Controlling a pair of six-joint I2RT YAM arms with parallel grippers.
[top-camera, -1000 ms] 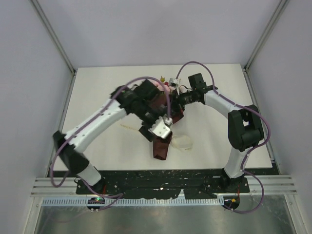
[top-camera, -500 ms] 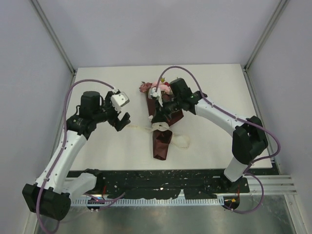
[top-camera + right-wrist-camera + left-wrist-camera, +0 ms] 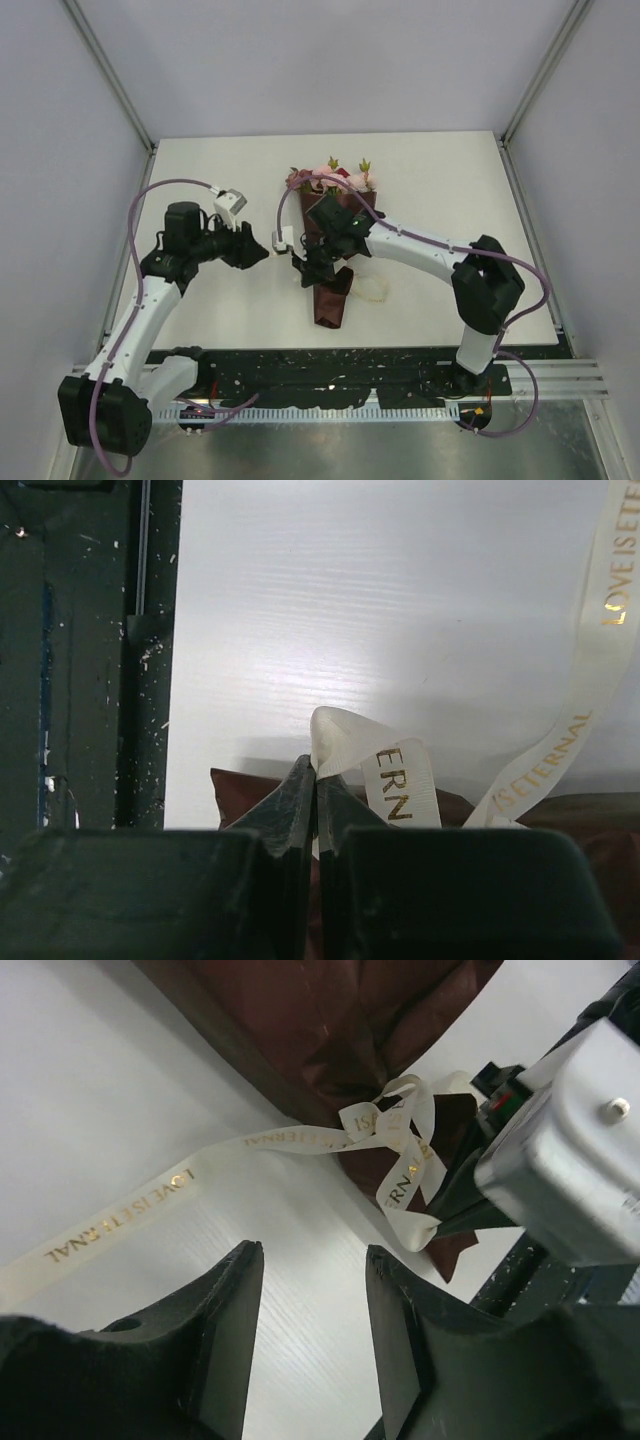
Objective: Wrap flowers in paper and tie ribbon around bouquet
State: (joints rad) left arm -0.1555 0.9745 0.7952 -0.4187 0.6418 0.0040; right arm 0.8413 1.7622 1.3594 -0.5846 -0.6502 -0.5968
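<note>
My right pincer is clamped on a loop of the ribbon at the knot on the bouquet, which lies in the middle of the desk, blooms pointing away from me. My left pincer hangs with jaws apart over the ribbon's loose tail, gripping nothing. If I pull with the right alone, I judge the light bouquet may slide or the knot slacken

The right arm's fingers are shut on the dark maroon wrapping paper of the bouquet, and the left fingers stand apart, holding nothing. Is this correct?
Not quite. The right wrist view shows the right fingers shut on a loop of the thin cream ribbon with gold lettering, not on the dark maroon wrapping paper. The left fingers do stand apart, holding nothing.
</note>
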